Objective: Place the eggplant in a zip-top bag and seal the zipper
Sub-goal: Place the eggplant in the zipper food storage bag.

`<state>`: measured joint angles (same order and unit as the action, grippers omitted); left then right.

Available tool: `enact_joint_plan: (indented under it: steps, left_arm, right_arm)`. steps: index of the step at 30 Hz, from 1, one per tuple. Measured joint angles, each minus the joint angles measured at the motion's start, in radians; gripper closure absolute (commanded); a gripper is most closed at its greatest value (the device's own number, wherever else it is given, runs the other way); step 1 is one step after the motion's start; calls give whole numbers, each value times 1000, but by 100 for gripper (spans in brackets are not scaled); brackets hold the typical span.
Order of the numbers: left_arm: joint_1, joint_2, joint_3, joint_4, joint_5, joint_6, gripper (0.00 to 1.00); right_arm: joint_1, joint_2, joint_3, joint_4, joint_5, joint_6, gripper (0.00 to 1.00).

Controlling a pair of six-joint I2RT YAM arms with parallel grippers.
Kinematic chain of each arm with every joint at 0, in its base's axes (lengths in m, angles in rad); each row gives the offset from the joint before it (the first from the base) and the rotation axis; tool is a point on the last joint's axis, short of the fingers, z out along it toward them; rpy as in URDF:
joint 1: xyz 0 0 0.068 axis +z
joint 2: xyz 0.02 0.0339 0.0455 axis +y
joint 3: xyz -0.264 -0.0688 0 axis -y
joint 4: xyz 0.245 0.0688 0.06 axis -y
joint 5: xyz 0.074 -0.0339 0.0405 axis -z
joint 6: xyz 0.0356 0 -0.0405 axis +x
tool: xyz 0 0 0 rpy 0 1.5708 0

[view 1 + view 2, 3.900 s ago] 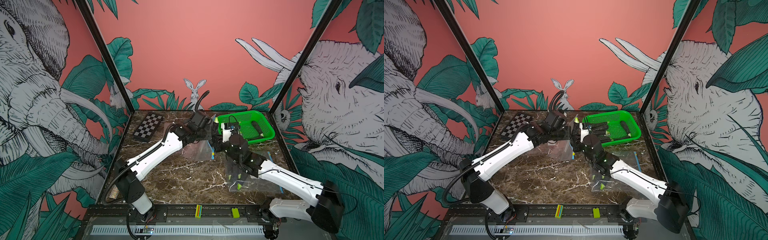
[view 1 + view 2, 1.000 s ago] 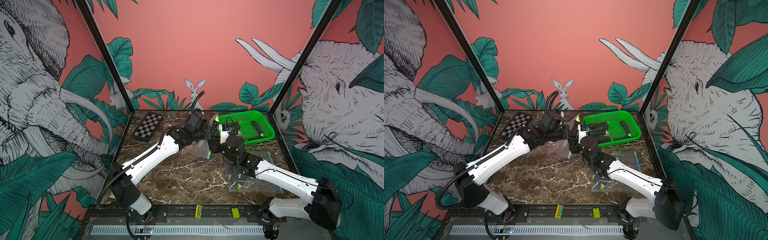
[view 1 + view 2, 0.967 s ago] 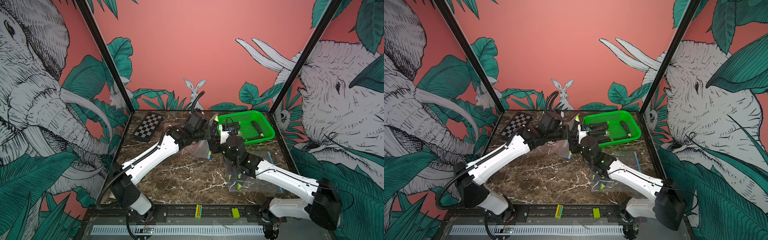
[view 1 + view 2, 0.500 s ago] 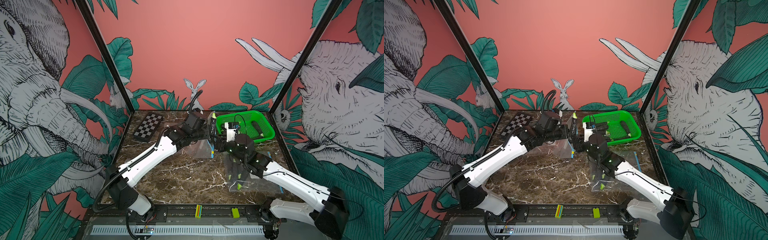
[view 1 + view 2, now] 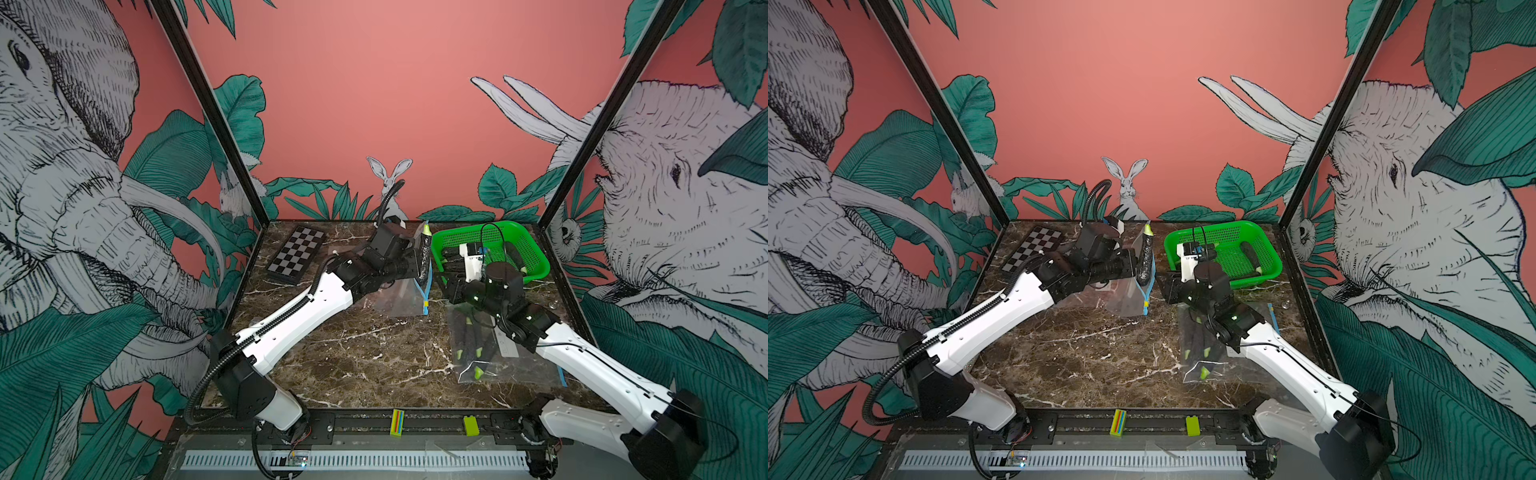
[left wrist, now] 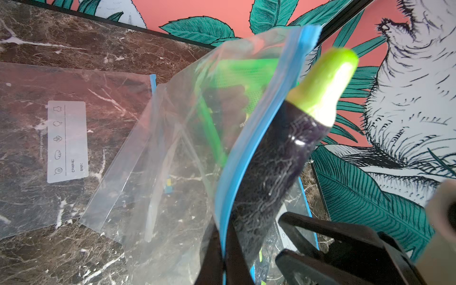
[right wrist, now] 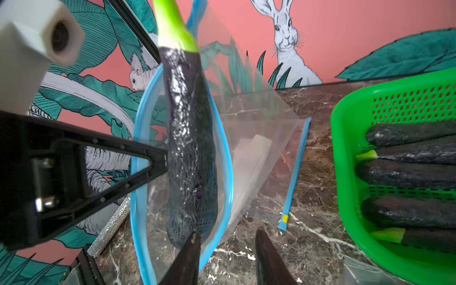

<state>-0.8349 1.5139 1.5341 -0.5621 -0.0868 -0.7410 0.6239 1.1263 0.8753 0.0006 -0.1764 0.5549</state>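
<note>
A dark purple eggplant (image 7: 191, 148) with a green stem stands upright in the mouth of the clear zip-top bag (image 6: 172, 148). Its lower end is inside the blue zipper rim (image 7: 134, 153). My left gripper (image 6: 223, 237) is shut on that rim and holds the bag up off the table. Both top views show the eggplant (image 5: 424, 253) (image 5: 1145, 259) at the left gripper's (image 5: 417, 266) tip. My right gripper (image 7: 227, 233) is open just below the bag's mouth. Its fingers are a little clear of the rim and nothing is between the jaws. It sits beside the basket (image 5: 446, 268).
A green basket (image 5: 528, 249) (image 7: 340, 148) at the back right holds several more eggplants (image 7: 407, 172). A flat spare bag (image 5: 399, 297) lies under the held one. Another bag with eggplants (image 5: 478, 345) lies under the right arm. A checkerboard (image 5: 296, 253) sits at the back left.
The right gripper's jaws have widened and it has shifted a little toward the basket. The left gripper still holds the bag rim up with the eggplant in the mouth.
</note>
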Motion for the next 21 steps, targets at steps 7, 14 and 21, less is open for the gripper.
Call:
enact_joint_plan:
  steps: [7,14,21]
  left_arm:
    - [0,-6,0,0,-3,0,100]
    - [0,-10,0,0,-3,0,100]
    - [0,-10,0,0,-3,0,100]
  right_arm:
    - [-5,74,19,2,-79,19,72]
    - [-5,105,44,25,-116,32,81]
    - [-5,143,44,71,-135,55,90]
